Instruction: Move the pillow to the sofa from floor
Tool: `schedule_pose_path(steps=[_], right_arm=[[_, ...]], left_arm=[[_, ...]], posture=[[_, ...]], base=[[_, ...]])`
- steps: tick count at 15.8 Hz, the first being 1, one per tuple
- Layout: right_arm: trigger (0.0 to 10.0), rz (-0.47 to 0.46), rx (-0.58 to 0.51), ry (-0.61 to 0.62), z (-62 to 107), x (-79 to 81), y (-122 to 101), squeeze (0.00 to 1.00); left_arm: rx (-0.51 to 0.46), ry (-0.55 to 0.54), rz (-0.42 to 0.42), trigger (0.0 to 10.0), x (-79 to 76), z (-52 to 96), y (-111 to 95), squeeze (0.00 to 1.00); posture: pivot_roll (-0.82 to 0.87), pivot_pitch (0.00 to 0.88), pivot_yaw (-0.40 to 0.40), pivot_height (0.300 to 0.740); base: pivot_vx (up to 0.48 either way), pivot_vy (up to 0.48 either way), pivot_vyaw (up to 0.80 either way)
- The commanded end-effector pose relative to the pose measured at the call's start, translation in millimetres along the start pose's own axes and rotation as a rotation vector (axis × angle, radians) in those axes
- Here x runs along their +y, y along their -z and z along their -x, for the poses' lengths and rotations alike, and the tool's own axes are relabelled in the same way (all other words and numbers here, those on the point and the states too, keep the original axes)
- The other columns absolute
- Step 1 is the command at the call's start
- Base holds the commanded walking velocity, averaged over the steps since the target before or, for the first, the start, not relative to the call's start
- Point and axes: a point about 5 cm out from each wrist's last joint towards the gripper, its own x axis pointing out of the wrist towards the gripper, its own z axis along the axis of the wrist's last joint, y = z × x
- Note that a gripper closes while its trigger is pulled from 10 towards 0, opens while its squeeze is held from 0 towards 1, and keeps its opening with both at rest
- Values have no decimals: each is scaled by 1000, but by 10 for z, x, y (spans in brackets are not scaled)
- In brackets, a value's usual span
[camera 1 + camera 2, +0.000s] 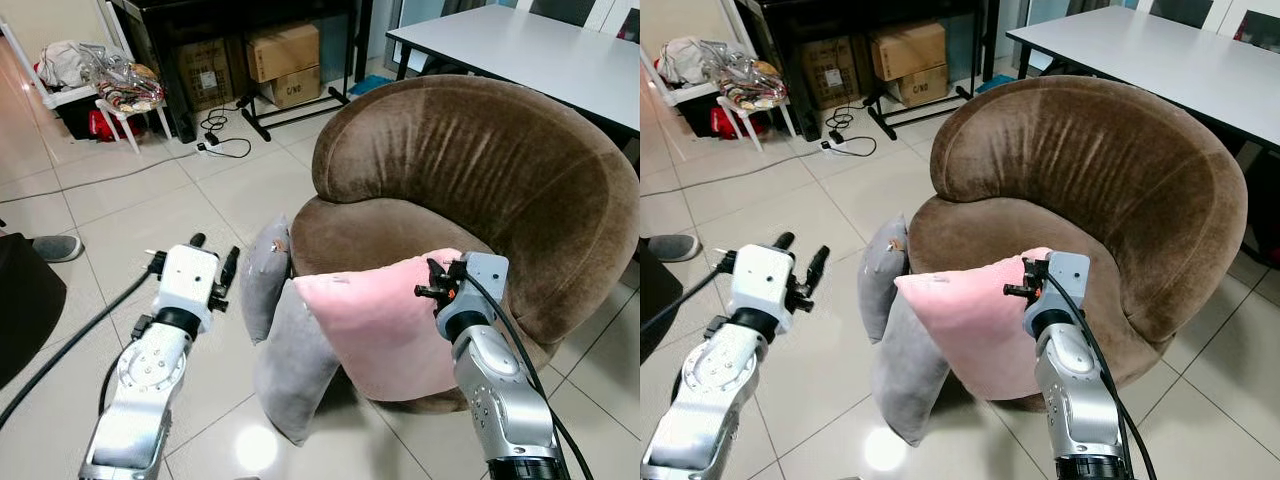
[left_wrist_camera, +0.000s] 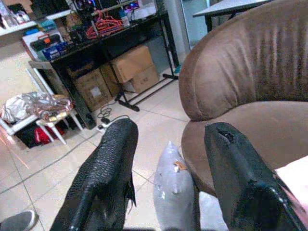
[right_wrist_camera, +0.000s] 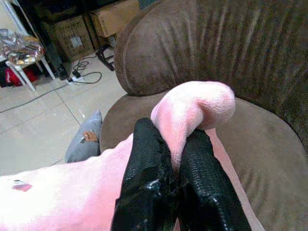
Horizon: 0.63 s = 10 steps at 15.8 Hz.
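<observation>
The pink pillow [image 1: 375, 335] sits low in the middle of the head views, lifted clear of the tiles and hanging in front of the brown sofa [image 1: 480, 190], its upper right corner pinched in the right gripper [image 3: 175, 159]. The wrist view along that gripper shows the two black fingers [image 3: 144, 163] closed tight on a bunched fold of the pink cloth, with the sofa's seat cushion lying directly beyond and a little below the fingertips. The pillow's long side runs roughly across the frame, from the held corner down and left toward the grey pillows [image 1: 280, 340] that stand on the floor [image 1: 130, 200] against the sofa's front edge. Most of its bulk hangs on the near side of the seat's lip, so I'd judge the coming move turns on carrying it forward and up, toward the upper right of the frame, until the body clears that lip and can drop onto the seat.

The left gripper [image 1: 215, 260] hovers over the tiles at lower left, fingers spread wide and holding nothing, well apart from the pink pillow; the right arm is plainly the one doing the work.
</observation>
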Motion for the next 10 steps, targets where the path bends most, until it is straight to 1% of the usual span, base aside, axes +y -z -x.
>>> schedule_pose_path(steps=[1,3,6,8,10], right_arm=[[10000,20,-68,-15,-43,33,-152,0],[10000,-18,-63,-8,-33,28,-161,0],[10000,25,-66,-30,-66,18,-179,0],[10000,24,-64,-34,-84,36,-181,0],[10000,7,-57,-34,-106,52,-173,0]], left_arm=[[10,-5,0,10000,8,2,12,0],[0,-29,9,10000,25,-16,9,0],[-8,-44,15,10000,26,-22,3,0],[-10,-52,29,10000,49,-42,0,0],[-17,-46,20,10000,57,-64,-12,0]], posture=[[-92,0,9,740],[-97,0,0,740],[-91,0,-9,740],[-91,0,-7,740],[-86,0,-6,740]], base=[[0,0,0],[0,0,0],[0,0,0],[0,0,0],[0,0,0]])
